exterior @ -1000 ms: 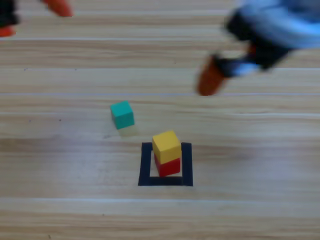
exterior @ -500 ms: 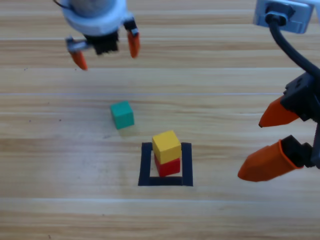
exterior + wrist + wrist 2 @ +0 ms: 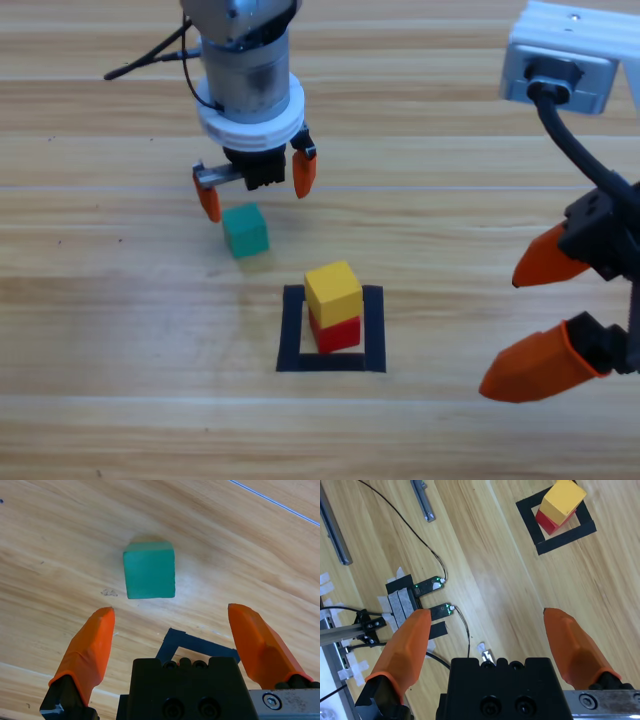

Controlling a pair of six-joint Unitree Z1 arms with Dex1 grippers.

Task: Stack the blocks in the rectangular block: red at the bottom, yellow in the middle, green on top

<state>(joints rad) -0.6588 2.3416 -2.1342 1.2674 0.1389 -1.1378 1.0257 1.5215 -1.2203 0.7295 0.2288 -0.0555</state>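
The left gripper [image 3: 255,188] hangs over the desk [image 3: 120,330] with its orange jaws spread wide and nothing between them. Just ahead of its tips, on the side toward the bottom of the high view, sits the green cube [image 3: 245,230], a small plain teal-green block resting flat on the wood and turned a little askew to the grain. In the left wrist view the green cube [image 3: 149,569] lies beyond the two jaws, roughly centred between them and untouched, its top face smooth and unmarked.

Near it, toward the lower right in the high view, is the rectangular block [image 3: 291,335], a flat square outline of black tape. Inside that outline stands the red cube [image 3: 340,333] with the yellow cube [image 3: 333,288] on top, the yellow one twisted slightly off the red one's edges.

The right gripper [image 3: 545,315] hovers well apart at the right side of the picture, jaws wide and empty. Its wrist view shows the taped square [image 3: 531,526] and the two-cube stack far off.
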